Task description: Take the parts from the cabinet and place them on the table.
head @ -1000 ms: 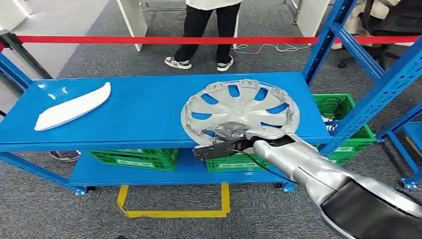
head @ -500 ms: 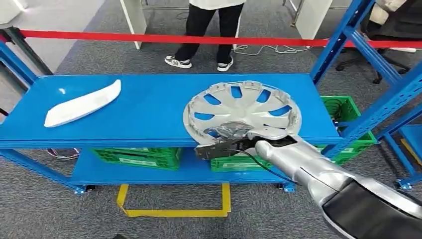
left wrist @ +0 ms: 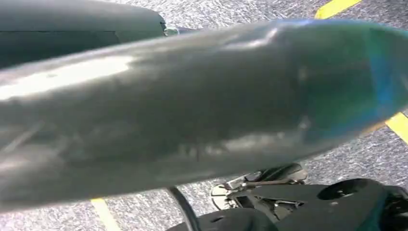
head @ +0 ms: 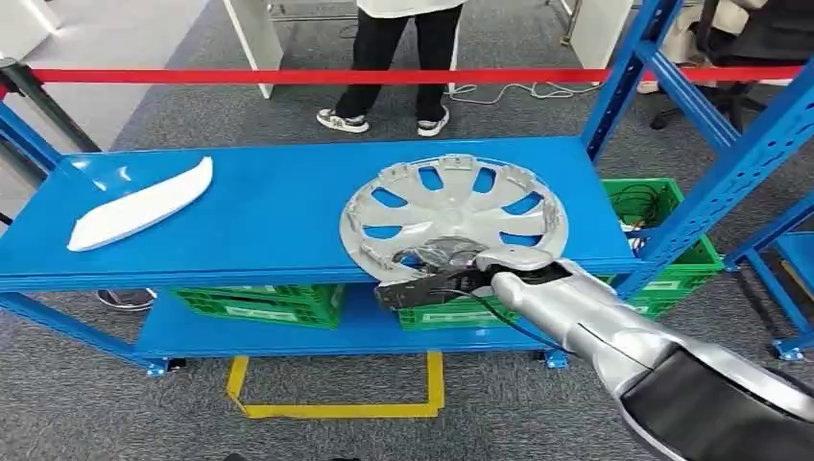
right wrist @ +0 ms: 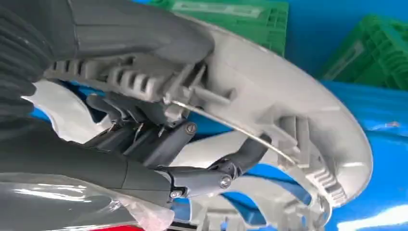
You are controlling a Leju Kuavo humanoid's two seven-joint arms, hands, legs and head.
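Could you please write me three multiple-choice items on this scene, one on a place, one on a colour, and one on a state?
1. Where does the white curved part lie?
A. On the blue shelf top, far from the hubcap
B. In a green crate
C. On the floor

2. What colour are the crates under the shelf top?
A. Red
B. Green
C. Yellow

3. What is the right robot hand doing?
A. Hanging open
B. Gripping the silver hubcap at its near rim
C. Holding the white part

Key: 1 A, the head view shows it at the shelf top's other end; 2 B, green crates show below; 3 B, the right wrist view shows fingers curled through the hubcap's rim.
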